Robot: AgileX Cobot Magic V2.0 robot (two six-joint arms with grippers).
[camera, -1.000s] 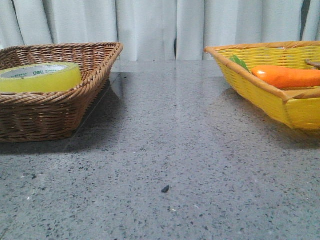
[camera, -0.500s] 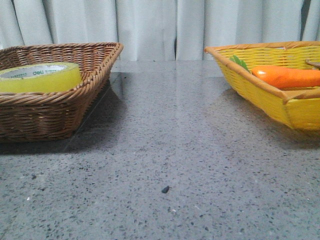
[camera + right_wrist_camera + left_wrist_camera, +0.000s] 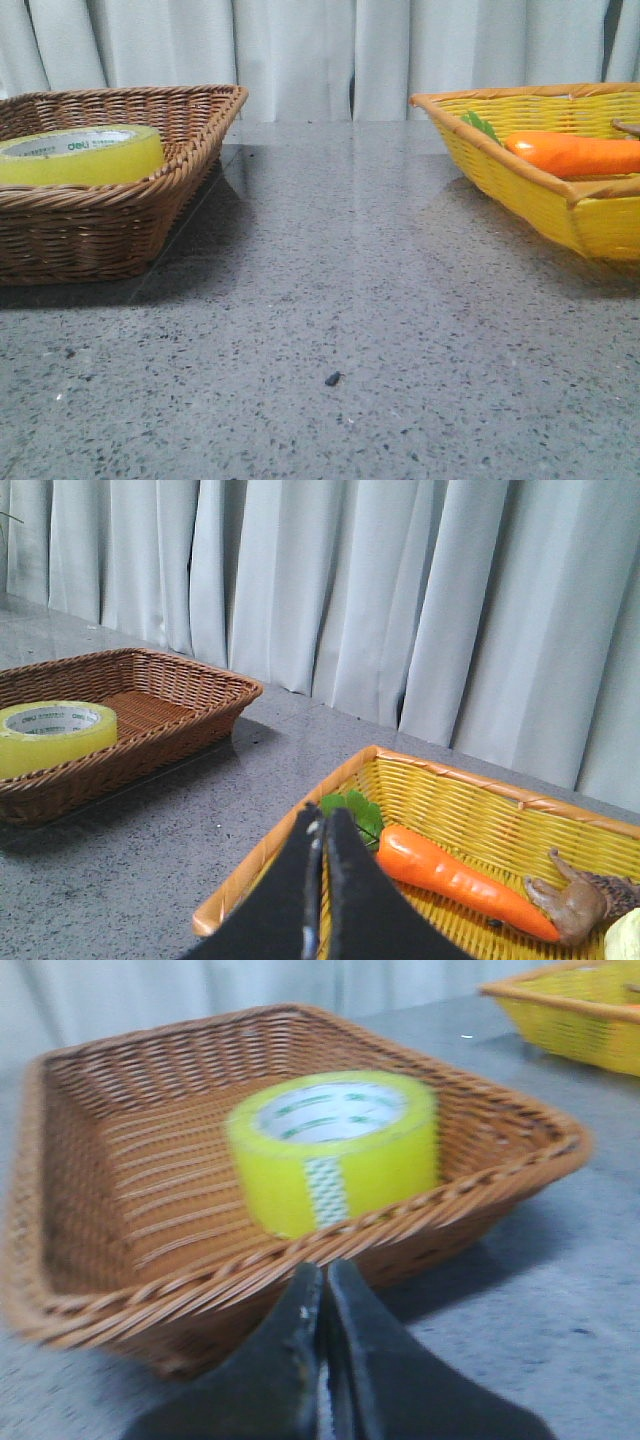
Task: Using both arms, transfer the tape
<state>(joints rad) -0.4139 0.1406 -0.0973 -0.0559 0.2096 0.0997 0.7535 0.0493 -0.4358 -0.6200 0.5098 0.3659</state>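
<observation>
— Apparently little has been altered on the counter (image 3: 340, 300) over the last second?

— Almost nothing. The tape (image 3: 82, 153) is pictured lying flat in the brown basket (image 3: 110, 225) at the left, as it was a second ago, and only a very slight shift of the front view is noted. The carrot (image 3: 572, 153) is seen in the yellow basket (image 3: 560, 205) at the right, likewise unmoved.

— And the arms?

— No grasp is being made. The left fingers (image 3: 322, 1305) are shown pressed together, empty, just outside the brown basket's near rim, pointed at the tape (image 3: 333, 1150). The right fingers (image 3: 318, 855) are likewise shown closed, over the yellow basket's edge. The transfer is judged already done.
</observation>
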